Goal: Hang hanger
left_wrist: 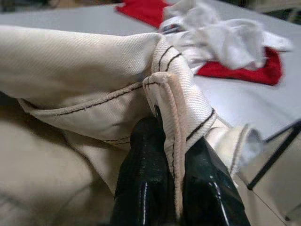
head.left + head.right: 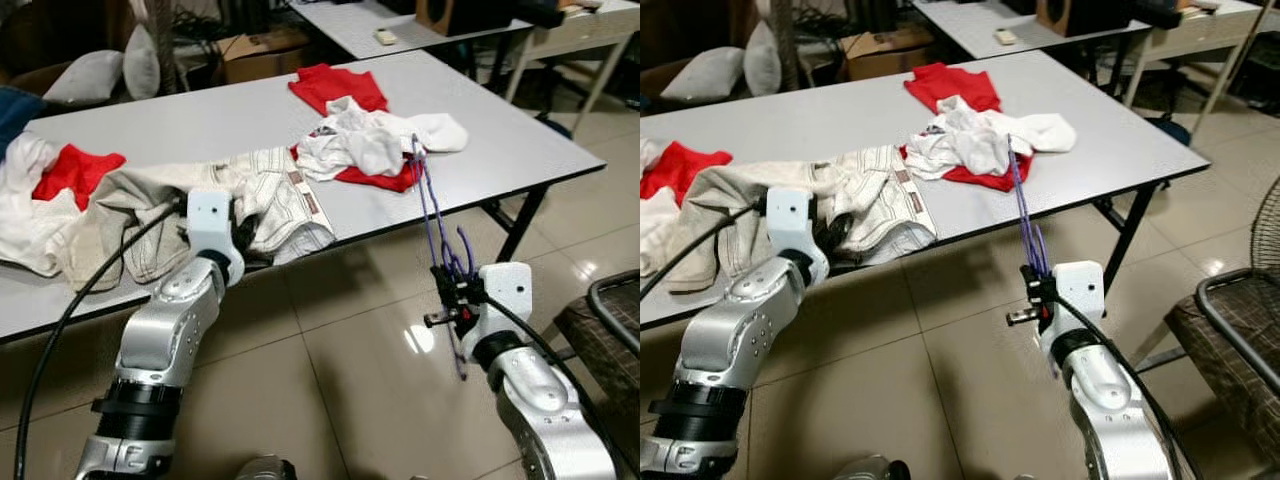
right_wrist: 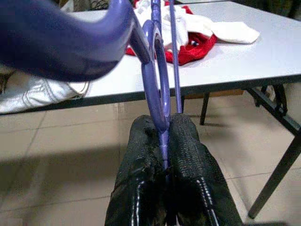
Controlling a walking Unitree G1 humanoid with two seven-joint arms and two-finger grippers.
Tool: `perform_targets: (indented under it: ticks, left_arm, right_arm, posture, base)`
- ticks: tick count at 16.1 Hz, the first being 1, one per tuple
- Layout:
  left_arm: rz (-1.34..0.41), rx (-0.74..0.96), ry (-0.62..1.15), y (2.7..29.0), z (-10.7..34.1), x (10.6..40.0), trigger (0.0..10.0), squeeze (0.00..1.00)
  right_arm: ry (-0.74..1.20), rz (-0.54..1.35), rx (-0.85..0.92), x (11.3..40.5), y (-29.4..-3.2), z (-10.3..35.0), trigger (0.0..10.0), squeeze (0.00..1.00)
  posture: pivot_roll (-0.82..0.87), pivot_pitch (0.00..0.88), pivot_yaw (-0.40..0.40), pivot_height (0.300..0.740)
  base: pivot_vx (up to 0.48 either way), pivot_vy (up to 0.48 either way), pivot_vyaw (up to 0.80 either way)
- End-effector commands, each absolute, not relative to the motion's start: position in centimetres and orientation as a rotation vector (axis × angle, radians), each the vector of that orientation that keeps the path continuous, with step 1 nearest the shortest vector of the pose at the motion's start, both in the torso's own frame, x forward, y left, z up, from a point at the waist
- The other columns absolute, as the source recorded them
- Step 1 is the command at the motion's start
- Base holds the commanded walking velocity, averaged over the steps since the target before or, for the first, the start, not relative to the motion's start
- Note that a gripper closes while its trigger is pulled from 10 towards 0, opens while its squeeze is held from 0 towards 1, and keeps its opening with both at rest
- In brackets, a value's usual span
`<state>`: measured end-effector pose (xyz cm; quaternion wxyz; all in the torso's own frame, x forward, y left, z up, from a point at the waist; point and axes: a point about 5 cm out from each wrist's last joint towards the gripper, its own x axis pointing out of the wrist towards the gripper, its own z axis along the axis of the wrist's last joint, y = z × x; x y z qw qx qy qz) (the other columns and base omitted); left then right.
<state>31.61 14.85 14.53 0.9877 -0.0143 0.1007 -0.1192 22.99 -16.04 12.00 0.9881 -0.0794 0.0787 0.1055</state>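
Observation:
A purple plastic hanger (image 2: 432, 210) stands nearly edge-on in front of the grey table (image 2: 500, 130), its top reaching the table's front edge by the white and red clothes (image 2: 375, 145). My right gripper (image 2: 452, 300) is shut on the hanger (image 3: 157, 89) near its hook end, a little above table height. My left gripper (image 2: 240, 245) is at the table's front edge, shut on a seam of the beige garment with dark stitching (image 1: 94, 80). That beige garment (image 2: 250, 195) lies spread over the table's left part.
Red and white clothes (image 2: 50, 195) are piled at the table's far left, and a red shirt (image 2: 335, 85) lies at the back. A dark chair (image 2: 610, 340) stands on the tiled floor at my right. A second table (image 2: 400, 25) stands behind.

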Motion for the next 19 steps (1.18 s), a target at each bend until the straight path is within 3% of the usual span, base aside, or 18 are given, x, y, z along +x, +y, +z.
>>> perform_targets:
  ticks: [1, 12, 16, 19]
  left_arm:
    - [-0.301, 0.002, 0.161, 14.2, 15.4, 31.7, 10.0, 0.0]
    - [-0.302, 0.07, 0.166, 13.6, 14.5, 32.1, 10.0, 0.0]
    - [-0.368, 0.126, 0.123, 13.3, 16.7, 33.5, 10.0, 0.0]
    - [-0.322, 0.158, 0.074, 14.0, 19.2, 35.6, 10.0, 0.0]
  right_arm:
    - [0.143, 0.239, -0.145, 23.3, -15.7, 12.4, 10.0, 0.0]
    - [0.125, 0.235, -0.083, 23.4, -15.8, 13.0, 10.0, 0.0]
    - [0.159, 0.479, -0.081, 23.2, -14.9, 13.4, 10.0, 0.0]
    - [0.275, 0.61, -0.167, 23.2, -15.1, 12.5, 10.0, 0.0]
  posture:
    - [-0.11, 0.0, 0.073, 0.74]
    - [-0.12, 0.0, 0.111, 0.74]
    - [-0.12, 0.0, 0.101, 0.74]
    - [-0.12, 0.0, 0.101, 0.74]
  base:
    - [0.0, 0.0, 0.0]
    - [0.0, 0.0, 0.0]
    - [0.0, 0.0, 0.0]
    - [0.0, 0.0, 0.0]
